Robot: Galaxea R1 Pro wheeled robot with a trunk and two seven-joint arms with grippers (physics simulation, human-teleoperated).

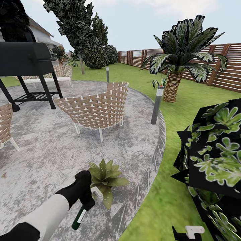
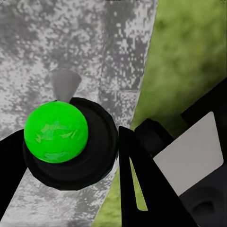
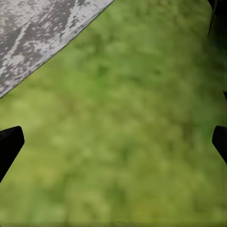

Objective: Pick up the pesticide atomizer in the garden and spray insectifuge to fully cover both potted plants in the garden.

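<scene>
Patio (image 1: pixel 40 150) paving, round and grey, spreads ahead of the left pincer (image 1: pixel 87 197), with lawn (image 1: pixel 187 110) beyond its curved edge and a slatted fence (image 1: pixel 231 67) far off. Well past the pincer stand a woven chair (image 1: pixel 97 108), a black grill (image 1: pixel 25 60) and a palm (image 1: pixel 182 50); a big dark-leaved shrub (image 1: pixel 214 160) looms off to the pincer's right. Just beyond the pincer's tip sits one potted plant (image 1: pixel 106 177), a low rosette of pointed leaves, its pot hidden beneath the foliage. The left pincer is pinched on the pesticide atomizer (image 1: pixel 80 216), whose dark green body hangs below it in the head view; the left wrist view looks down on the bright green cap (image 2: pixel 56 131) with a pale nozzle (image 2: pixel 64 82) beside it. The right pincer (image 3: pixel 113 142) hangs spread wide over bare grass, holding nothing. So the pick-up looks done and the sprayer is brought to the first plant. Whitish specks can be made out on several of these leaves, though the render is coarse, so spraying here seems already begun, and the second plant is left.
</scene>
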